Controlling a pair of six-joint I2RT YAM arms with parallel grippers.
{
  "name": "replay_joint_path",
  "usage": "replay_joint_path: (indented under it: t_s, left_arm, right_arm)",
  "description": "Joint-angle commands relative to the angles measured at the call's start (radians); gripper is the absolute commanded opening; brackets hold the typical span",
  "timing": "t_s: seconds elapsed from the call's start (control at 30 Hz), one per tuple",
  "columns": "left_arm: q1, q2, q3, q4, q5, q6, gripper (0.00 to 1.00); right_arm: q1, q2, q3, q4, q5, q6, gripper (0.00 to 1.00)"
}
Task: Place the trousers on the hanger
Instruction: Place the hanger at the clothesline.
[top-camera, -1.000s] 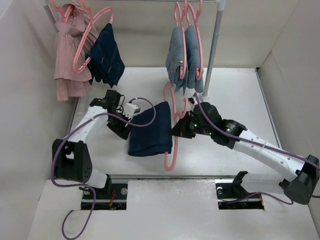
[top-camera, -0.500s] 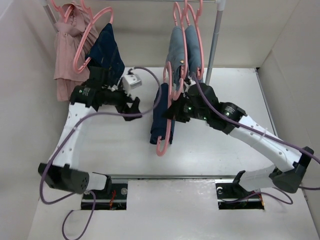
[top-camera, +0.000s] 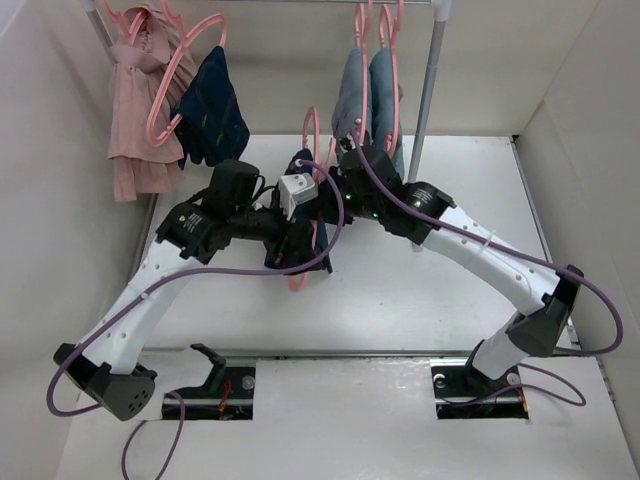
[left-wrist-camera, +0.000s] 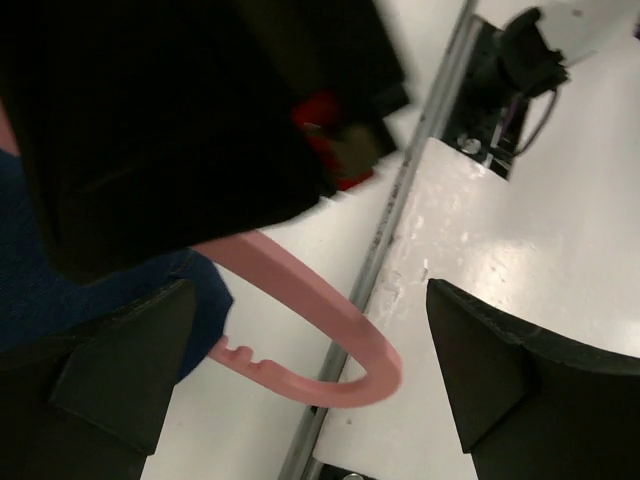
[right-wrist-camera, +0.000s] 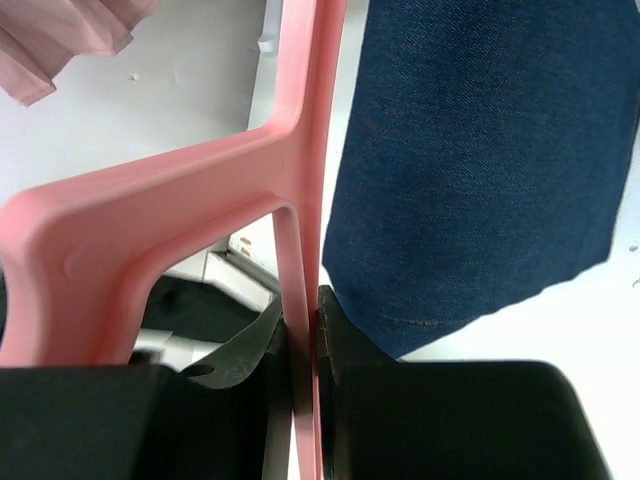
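The right gripper (right-wrist-camera: 300, 325) was closed on the hanger (right-wrist-camera: 150, 220), with its jaws pinched on the thin bar just below the point where the frame branches. The hanger was held clear of the table (top-camera: 480, 200), above the middle and nearer the far edge, with its hook toward the far edge in the top view. The trousers (right-wrist-camera: 470, 170) hung draped over the hanger, just beside the right gripper. The left gripper (left-wrist-camera: 310, 290) stood wide open and held nothing. The lower curve of the hanger passed through the gap between its fingers (left-wrist-camera: 520, 380), and part of the trousers showed beside one finger. At the far edge, the rack (top-camera: 425, 80) carried light-blue jeans (top-camera: 365, 90) on pink hangers. At the far left corner hung a pink garment (top-camera: 135, 110) and, just beside it, a navy garment (top-camera: 212, 110), both well apart from the grippers.
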Motion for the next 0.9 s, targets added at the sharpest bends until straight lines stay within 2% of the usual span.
replay_joint_path:
  t_s: [0.0,0.1,0.17,0.23,0.3,0.33,0.43,0.47,0.5,0.6,0.63,0.8,0.87]
  left_arm:
    - [-0.004,0.012,-0.027,0.091,-0.152,-0.095,1.0]
    - [-0.004,0.021,-0.027,0.116,-0.242,-0.121,1.0]
    - [-0.004,0.021,-0.036,0.116,-0.23,-0.121,1.0]
    - [-0.004,0.021,-0.047,0.125,-0.191,-0.13,0.9]
    - [-0.004,0.021,-0.047,0.134,-0.136,-0.13,0.7]
    - [-0.004,0.021,-0.056,0.134,-0.113,-0.13,0.53]
    - [0.046,0.021,-0.077,0.11,-0.021,-0.13,0.32]
    - [0.055,0.009,-0.078,0.11,-0.01,-0.13,0.2]
    - [0.069,-0.008,-0.093,0.1,-0.001,-0.139,0.15]
    - [0.091,-0.051,-0.139,0.114,0.008,-0.149,0.07]
    - [0.091,-0.06,-0.15,0.114,0.02,-0.164,0.0]
    - [0.157,-0.103,-0.185,0.114,0.079,-0.205,0.0]
    - [0.189,-0.126,-0.196,0.114,0.112,-0.219,0.0]
  right_arm:
    - [0.016,0.002,0.092,0.132,0.016,-0.027,0.0]
    - [0.025,0.012,0.092,0.132,0.016,-0.027,0.0]
    - [0.025,0.012,0.092,0.132,0.005,-0.027,0.0]
    - [0.025,0.021,0.092,0.143,-0.009,-0.027,0.0]
    - [0.025,0.03,0.102,0.154,-0.044,-0.027,0.0]
    - [0.025,0.044,0.115,0.163,-0.056,-0.027,0.0]
    - [0.025,0.079,0.144,0.163,-0.098,-0.037,0.0]
    - [0.025,0.094,0.144,0.175,-0.108,-0.046,0.0]
    - [0.025,0.094,0.156,0.186,-0.118,-0.046,0.0]
    - [0.025,0.122,0.177,0.195,-0.151,-0.055,0.0]
    - [0.025,0.133,0.178,0.195,-0.168,-0.055,0.0]
    - [0.025,0.133,0.168,0.229,-0.217,-0.055,0.0]
    - [0.025,0.133,0.168,0.238,-0.218,-0.055,0.29]
